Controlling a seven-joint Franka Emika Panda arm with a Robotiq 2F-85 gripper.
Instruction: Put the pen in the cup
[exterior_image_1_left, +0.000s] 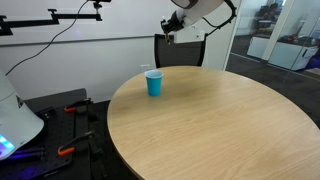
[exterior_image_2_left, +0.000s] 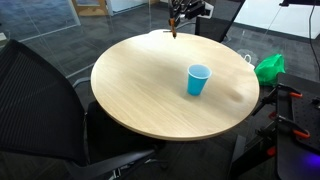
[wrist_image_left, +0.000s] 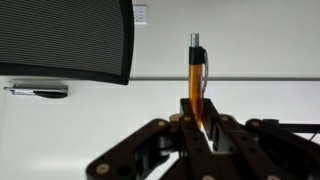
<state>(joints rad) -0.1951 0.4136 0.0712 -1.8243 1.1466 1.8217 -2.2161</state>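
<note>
The blue cup (exterior_image_1_left: 154, 84) stands upright on the round wooden table (exterior_image_1_left: 220, 125); it also shows in an exterior view (exterior_image_2_left: 198, 79). My gripper (exterior_image_1_left: 172, 30) hangs high above the table's far edge, well away from the cup, and shows in an exterior view (exterior_image_2_left: 177, 22) too. It is shut on the pen (wrist_image_left: 197, 85), an orange-brown stick with a dark cap that points out past the fingers (wrist_image_left: 198, 125) in the wrist view. The pen shows as a thin stick below the gripper (exterior_image_2_left: 176, 33).
A black mesh chair (exterior_image_1_left: 180, 50) stands behind the table under the gripper. Another black chair (exterior_image_2_left: 40, 100) is at the near side. A green bag (exterior_image_2_left: 269, 68) lies beside the table. Red-handled tools (exterior_image_1_left: 70, 108) lie on a bench.
</note>
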